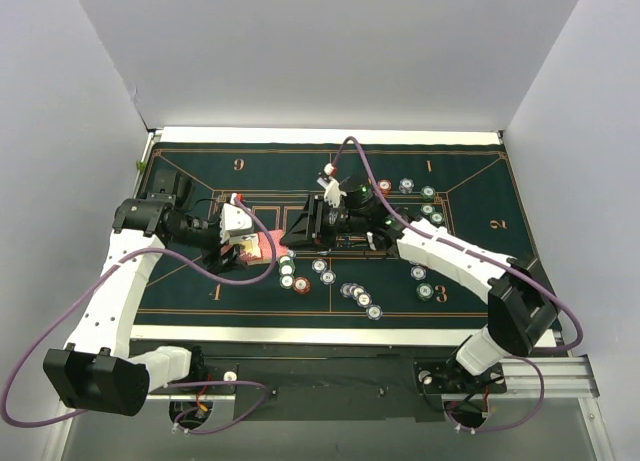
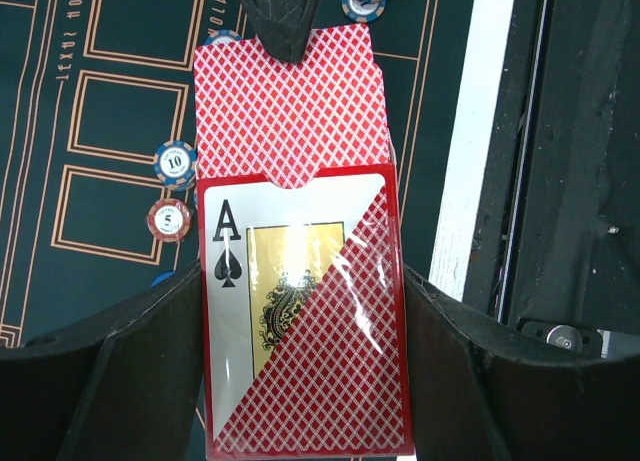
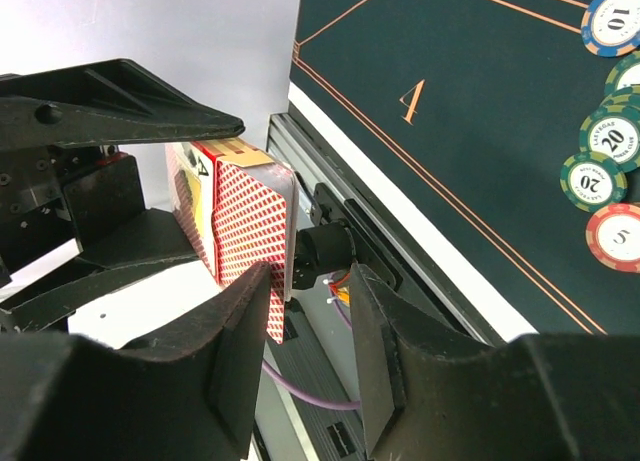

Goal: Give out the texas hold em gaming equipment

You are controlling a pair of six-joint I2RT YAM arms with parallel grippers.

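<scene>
My left gripper (image 1: 250, 243) is shut on a red card box (image 2: 310, 381) printed with an ace of spades, and holds it above the mat's left side. Red-backed playing cards (image 2: 290, 111) stick out of the box's open end. My right gripper (image 3: 310, 311) reaches over from the right with its jaws apart around the protruding cards (image 3: 255, 221). Its left finger lies against them and its right finger stands clear. From the left wrist, one right fingertip (image 2: 285, 21) shows over the cards' far end. Poker chips (image 1: 300, 276) lie on the felt below.
The dark green felt mat (image 1: 200, 301) with gold lines covers the table. More chips lie in a row (image 1: 360, 296) near the front and in a group (image 1: 425, 206) at the right. A white strip (image 1: 330, 333) and a metal rail (image 1: 540, 366) run along the near edge.
</scene>
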